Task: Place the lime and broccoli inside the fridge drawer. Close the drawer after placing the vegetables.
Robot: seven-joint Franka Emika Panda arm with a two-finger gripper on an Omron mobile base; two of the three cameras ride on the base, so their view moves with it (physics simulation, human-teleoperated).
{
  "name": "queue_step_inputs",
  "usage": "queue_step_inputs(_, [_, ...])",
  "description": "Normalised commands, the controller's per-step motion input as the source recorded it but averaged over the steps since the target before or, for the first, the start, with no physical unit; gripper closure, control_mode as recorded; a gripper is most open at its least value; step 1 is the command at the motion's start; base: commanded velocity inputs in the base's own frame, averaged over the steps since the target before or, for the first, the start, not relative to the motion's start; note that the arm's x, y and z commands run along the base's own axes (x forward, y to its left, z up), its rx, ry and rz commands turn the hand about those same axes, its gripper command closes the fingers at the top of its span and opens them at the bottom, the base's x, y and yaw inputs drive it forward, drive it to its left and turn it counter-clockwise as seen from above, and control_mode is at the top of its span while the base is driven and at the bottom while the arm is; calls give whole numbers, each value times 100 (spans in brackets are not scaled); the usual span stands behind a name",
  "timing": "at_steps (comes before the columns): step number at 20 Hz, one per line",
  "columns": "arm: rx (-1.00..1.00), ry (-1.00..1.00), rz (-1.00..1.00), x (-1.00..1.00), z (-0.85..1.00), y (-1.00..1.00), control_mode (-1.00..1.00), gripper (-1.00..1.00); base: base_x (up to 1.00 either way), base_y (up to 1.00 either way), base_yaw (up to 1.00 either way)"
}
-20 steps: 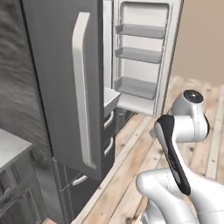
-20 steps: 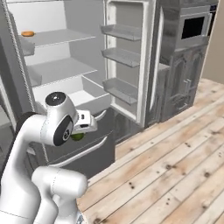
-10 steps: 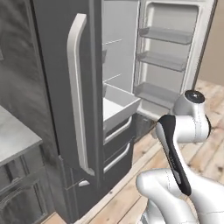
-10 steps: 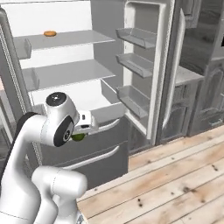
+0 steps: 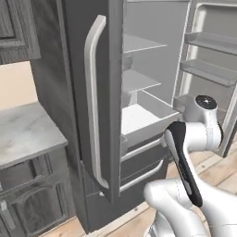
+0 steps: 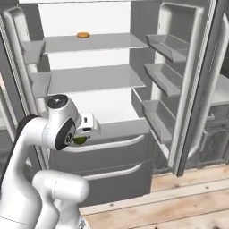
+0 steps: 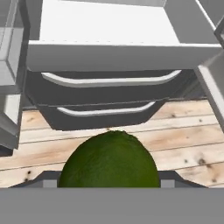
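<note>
Lime [image 7: 109, 159] pinched tight between my fingers, fridge drawer [image 7: 118, 54] sits open straight ahead and slightly above.

Open fridge: orange oval item [image 6: 82, 35] on top shelf [image 6: 107, 43], three door bins [image 6: 167, 44] at right, two dark lower fronts with curved bar handles [image 7: 109, 80], plank floor [image 7: 183, 131], marble table [image 5: 25, 139] far left.
</note>
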Motion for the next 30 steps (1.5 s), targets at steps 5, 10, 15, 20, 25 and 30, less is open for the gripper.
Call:
queue_step_inputs(5, [0, 0, 0, 0, 0, 0, 100, 100, 45, -41, 43])
queue_step_inputs(10, [0, 0, 0, 0, 0, 0, 100, 100, 41, -54, 38])
queue_step_inputs(15, [0, 0, 0, 0, 0, 0, 100, 100, 54, -39, 33])
queue_step_inputs(20, [0, 0, 0, 0, 0, 0, 100, 100, 50, -16, 26])
queue_step_inputs(25, [0, 0, 0, 0, 0, 0, 100, 100, 41, -15, 20])
queue_step_inputs(30, [0, 0, 0, 0, 0, 0, 100, 100, 34, -26, 16])
